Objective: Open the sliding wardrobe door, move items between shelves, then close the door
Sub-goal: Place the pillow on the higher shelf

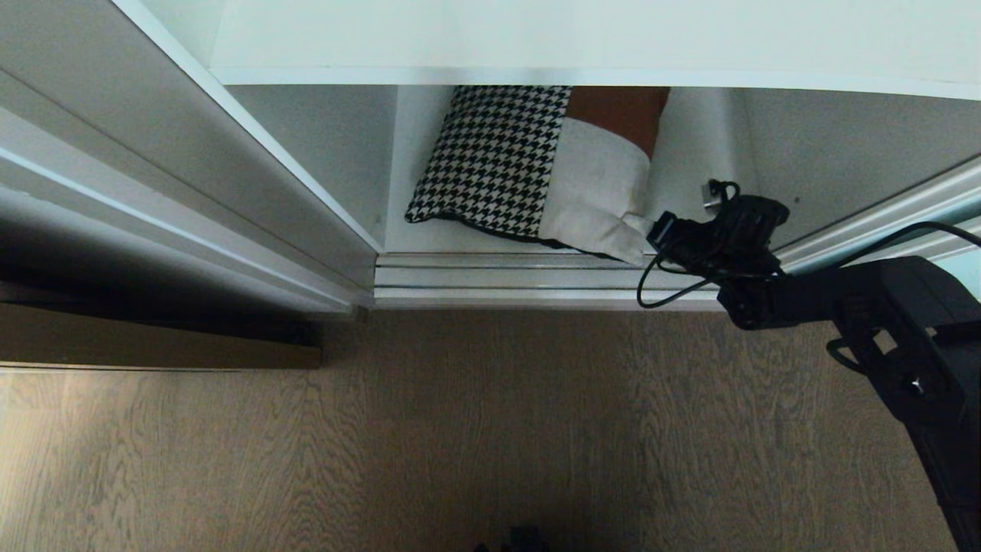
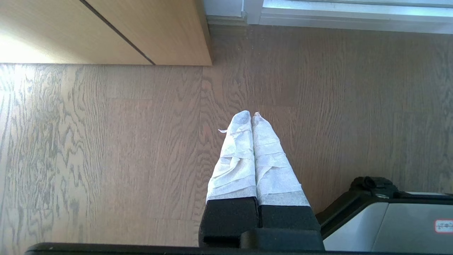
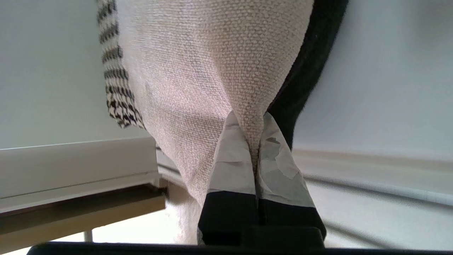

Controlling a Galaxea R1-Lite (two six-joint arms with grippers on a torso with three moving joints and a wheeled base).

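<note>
The patchwork cushion (image 1: 498, 161) leans on the lowest white shelf (image 1: 410, 199) inside the wardrobe, houndstooth patch on the left, cream and brown patches on the right. My right gripper (image 1: 647, 234) reaches in from the right and is shut on the cushion's near cream corner. In the right wrist view the taped fingertips (image 3: 240, 152) pinch a fold of cream fabric (image 3: 198, 71), with the dark back beside it. A higher white shelf (image 1: 536, 38) overhangs the cushion. The sliding wardrobe door's silver frame (image 1: 904, 211) shows at the right edge. My left gripper (image 2: 252, 117) hangs shut and empty above the floor.
The door track (image 1: 498, 277) runs along the wardrobe's front edge. A white side panel (image 1: 230, 176) slants on the left, with a wooden cabinet base (image 1: 153, 345) below it. Wood floor (image 1: 460, 437) fills the foreground. My base (image 2: 389, 219) sits beside the left gripper.
</note>
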